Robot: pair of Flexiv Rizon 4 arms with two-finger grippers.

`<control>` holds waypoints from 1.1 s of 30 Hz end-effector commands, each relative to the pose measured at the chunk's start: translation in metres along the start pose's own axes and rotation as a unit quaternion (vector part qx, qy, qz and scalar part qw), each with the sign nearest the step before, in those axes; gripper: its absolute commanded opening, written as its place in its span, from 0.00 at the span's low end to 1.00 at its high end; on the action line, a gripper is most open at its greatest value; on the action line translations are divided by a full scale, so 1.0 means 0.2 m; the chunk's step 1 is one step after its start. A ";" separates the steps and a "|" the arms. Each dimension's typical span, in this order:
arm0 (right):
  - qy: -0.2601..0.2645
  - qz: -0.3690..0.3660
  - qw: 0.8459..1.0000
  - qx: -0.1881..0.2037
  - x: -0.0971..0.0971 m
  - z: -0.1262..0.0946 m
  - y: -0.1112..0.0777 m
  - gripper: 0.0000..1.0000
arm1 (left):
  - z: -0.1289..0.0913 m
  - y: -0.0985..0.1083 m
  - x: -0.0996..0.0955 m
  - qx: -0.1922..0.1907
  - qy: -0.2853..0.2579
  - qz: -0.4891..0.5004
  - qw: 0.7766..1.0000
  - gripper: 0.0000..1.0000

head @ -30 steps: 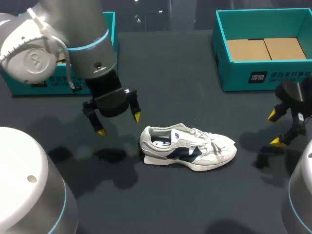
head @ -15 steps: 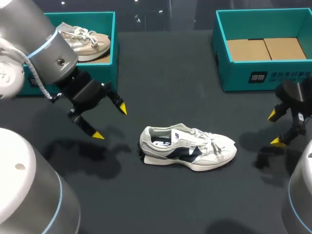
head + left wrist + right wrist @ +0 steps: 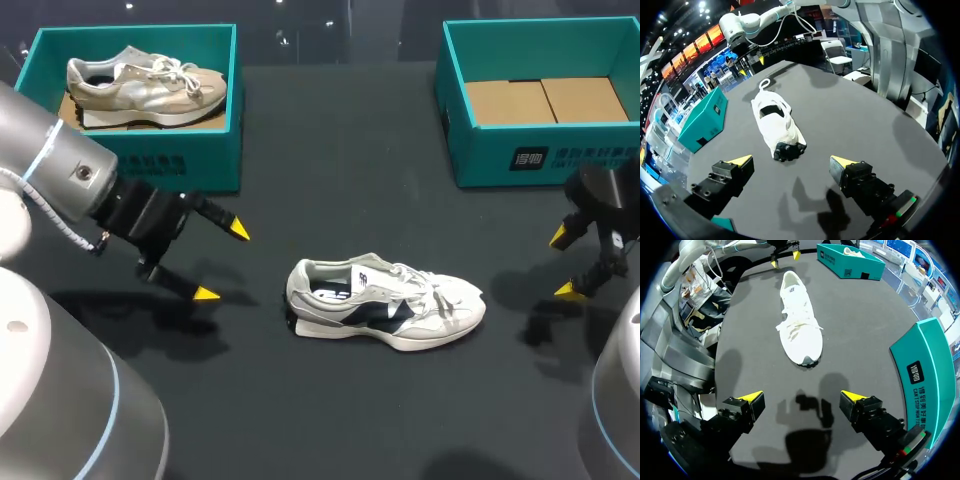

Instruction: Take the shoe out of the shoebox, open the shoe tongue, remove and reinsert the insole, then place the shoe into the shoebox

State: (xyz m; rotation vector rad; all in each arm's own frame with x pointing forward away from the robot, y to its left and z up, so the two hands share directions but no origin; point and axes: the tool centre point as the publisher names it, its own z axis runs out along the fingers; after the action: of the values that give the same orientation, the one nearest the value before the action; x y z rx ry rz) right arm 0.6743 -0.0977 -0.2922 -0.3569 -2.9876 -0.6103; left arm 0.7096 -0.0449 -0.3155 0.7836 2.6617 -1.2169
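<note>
Dark table (image 3: 380,180) surface is spread under everything. At far left a teal left shoebox (image 3: 215,120) is seen, with a second shoe (image 3: 145,80) lying inside it. Just in front of that box the left pincer (image 3: 222,262) is held low over the table, its yellow-tipped fingers spread wide with nothing between them. In its wrist view the heel of the shoe (image 3: 775,120) is seen straight ahead of the gap, near but untouched.

That shoe is found out on the table near the middle, upright on its sole, heel toward the left pincer and toe toward the right. Its laces (image 3: 425,283) are done up and its insole (image 3: 330,292) is glimpsed in the opening. Further right and back, the right shoebox (image 3: 540,160) is seen holding only a cardboard liner (image 3: 545,100). At far right the right pincer (image 3: 565,264) is likewise parted and empty, well apart from the toe.

Removal from the box is judged done; the tongue would be next. Since the shoe is unrestrained, it could be slid or tipped if it is met by one finger before the other. If the tongue is pulled without the heel being pinned, the whole shoe may be lifted. A fingertip could be snagged in the laces, and the insole may be buckled on reinsertion.
</note>
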 end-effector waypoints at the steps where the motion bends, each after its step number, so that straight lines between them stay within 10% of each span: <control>1: -0.002 0.000 1.000 0.001 0.01 0.00 0.00 1.00 | 0.03 0.04 0.04 0.018 -0.043 -0.011 0.999 1.00; 10: -0.002 0.000 1.000 0.001 0.01 0.00 0.00 1.00 | 0.11 0.28 0.06 0.126 -0.067 -0.094 0.985 1.00; 33: -0.002 0.000 1.000 0.001 0.01 0.00 0.00 1.00 | 0.20 0.33 0.08 0.163 -0.073 -0.165 0.970 1.00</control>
State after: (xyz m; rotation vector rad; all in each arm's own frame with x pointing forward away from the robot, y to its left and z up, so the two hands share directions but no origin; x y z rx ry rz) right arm 0.6742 -0.0977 -0.2921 -0.3567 -2.9876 -0.6103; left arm 0.7223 -0.0247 -0.3909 0.2713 2.5654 -1.7512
